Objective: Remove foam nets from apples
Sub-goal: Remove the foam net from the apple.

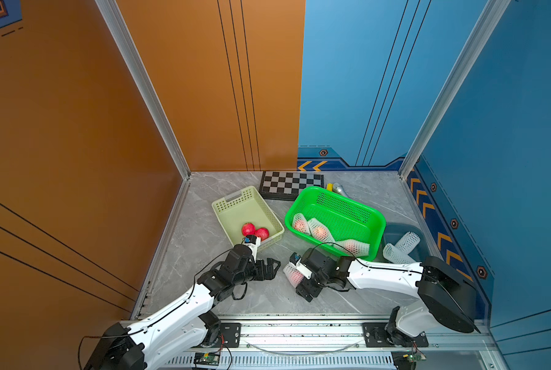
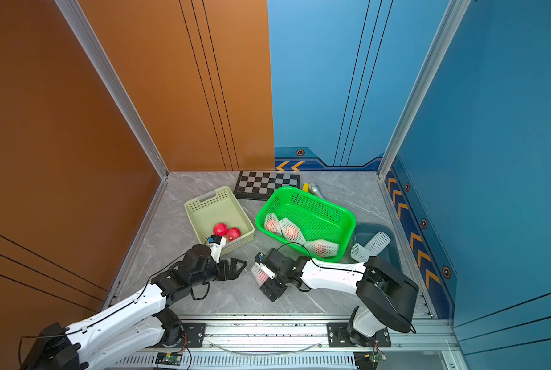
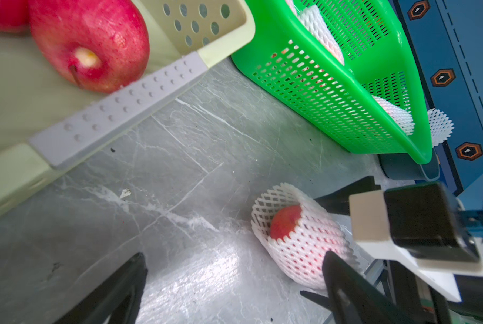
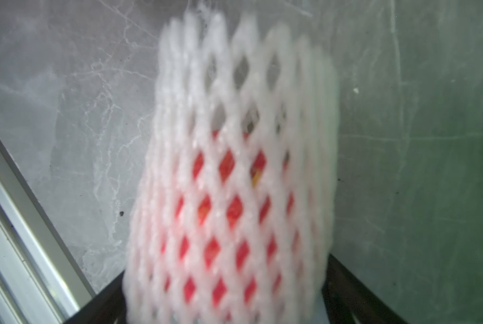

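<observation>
Down on the table (image 1: 203, 243), I'm seeing the right gripper (image 1: 295, 276) with jaws spread wide around an apple (image 3: 285, 221), its net (image 3: 307, 246) on; I can't tell if the fingers are pressing it. The left gripper (image 1: 275, 270) is hovering just beside, spread wide too, holding nothing. Two bare apples (image 1: 248, 229) are sitting in the beige basket (image 1: 232, 196), three netted ones (image 1: 320, 231) in the green basket (image 1: 344, 205).

No legible text; orange chevrons (image 1: 315, 167) on blue wall trim (image 1: 335, 164).
</observation>
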Available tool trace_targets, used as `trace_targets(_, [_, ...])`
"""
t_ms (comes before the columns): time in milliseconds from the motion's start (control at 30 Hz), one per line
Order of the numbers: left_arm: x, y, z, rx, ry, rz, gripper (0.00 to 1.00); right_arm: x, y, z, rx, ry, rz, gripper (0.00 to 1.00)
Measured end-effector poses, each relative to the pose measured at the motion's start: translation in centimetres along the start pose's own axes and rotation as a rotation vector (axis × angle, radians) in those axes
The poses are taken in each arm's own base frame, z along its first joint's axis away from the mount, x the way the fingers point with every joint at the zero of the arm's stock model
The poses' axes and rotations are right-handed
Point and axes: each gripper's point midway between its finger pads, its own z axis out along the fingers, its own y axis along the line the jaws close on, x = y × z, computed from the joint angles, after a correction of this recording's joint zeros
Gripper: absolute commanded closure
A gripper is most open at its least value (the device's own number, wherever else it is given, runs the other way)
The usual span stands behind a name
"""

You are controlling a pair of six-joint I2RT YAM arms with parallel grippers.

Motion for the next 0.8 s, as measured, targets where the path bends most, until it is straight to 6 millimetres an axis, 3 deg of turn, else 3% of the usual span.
trace_targets(233, [-0.2,-0.2,-0.2,0.004,-0.005,0.008,0.02,-1.1,-0.7,0.1,0.011,-0.013,0.013,0.04])
trace_targets(500, [-0.7,-0.3,-0.4,0.003,-0.014,0.020,0.02,-0.6,-0.8,1.1,0.002,0.021,0.013,0.31])
trace_targets(800, [-0.1,0.0,0.5,-0.006,0.027,0.016,0.02,-0.6,-0.3,1.0,-0.029,0.013,0.006,0.52])
